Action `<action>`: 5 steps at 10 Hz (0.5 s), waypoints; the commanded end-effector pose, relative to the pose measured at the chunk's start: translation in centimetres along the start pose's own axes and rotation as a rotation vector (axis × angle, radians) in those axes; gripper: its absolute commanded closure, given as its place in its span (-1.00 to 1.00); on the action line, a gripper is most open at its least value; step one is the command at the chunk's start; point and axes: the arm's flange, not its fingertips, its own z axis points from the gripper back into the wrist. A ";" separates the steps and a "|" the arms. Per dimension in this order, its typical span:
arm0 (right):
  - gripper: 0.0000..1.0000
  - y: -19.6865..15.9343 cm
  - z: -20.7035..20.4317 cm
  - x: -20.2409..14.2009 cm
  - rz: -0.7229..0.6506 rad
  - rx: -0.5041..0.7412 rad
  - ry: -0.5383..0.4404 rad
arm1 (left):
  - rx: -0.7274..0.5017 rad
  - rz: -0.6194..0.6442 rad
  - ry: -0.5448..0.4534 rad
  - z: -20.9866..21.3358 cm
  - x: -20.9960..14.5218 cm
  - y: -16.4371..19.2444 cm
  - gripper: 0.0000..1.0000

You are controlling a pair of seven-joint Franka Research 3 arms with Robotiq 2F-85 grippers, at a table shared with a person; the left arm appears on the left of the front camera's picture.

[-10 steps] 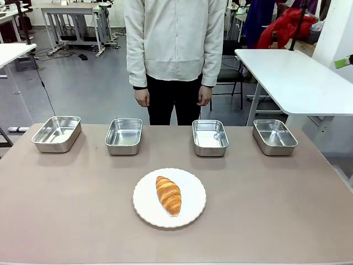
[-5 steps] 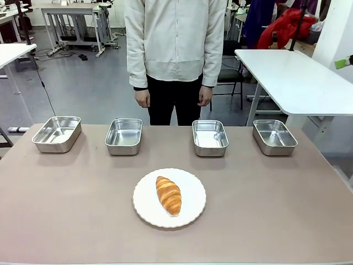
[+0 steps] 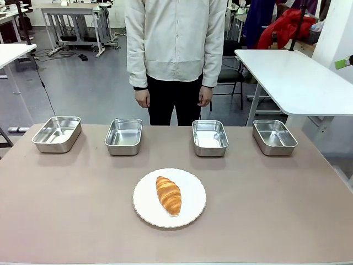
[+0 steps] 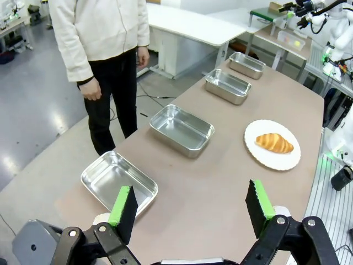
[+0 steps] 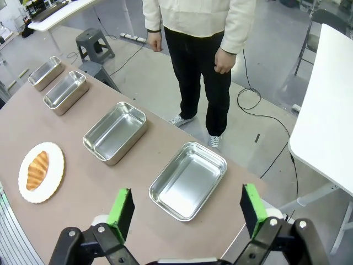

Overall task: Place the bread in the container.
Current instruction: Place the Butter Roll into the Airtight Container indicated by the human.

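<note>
The bread (image 3: pixel 169 195), a golden-brown croissant, lies on a round white plate (image 3: pixel 144 209) at the table's near middle; it also shows as the bread (image 4: pixel 274 143) and the bread (image 5: pixel 37 170) in the wrist views. Several alike steel pans stand in a row along the far edge: container (image 3: pixel 57 133), container (image 3: pixel 124 136), container (image 3: pixel 210 137), container (image 3: pixel 274 136). All are empty. My left gripper (image 4: pixel 191 208) hangs open high above the table's left end. My right gripper (image 5: pixel 187 208) hangs open high above the right end, to the right of the rightmost pan (image 5: pixel 188 179).
A person (image 3: pixel 175 55) stands at the far side with hands down at the sides, behind the two middle pans. A white table (image 3: pixel 292 77) stands off to the back right. The brown tabletop (image 3: pixel 276 204) is bare around the plate.
</note>
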 end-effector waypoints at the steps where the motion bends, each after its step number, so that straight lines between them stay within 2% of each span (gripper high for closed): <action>1: -1.00 0.0 0.0 0.1 0.003 0.010 -0.009 | -0.005 -0.007 -0.012 0.1 0.2 -0.2 -1.00; 5: -1.00 0.0 0.0 0.1 0.003 0.010 -0.009 | -0.005 -0.007 -0.012 0.1 0.2 -0.2 -1.00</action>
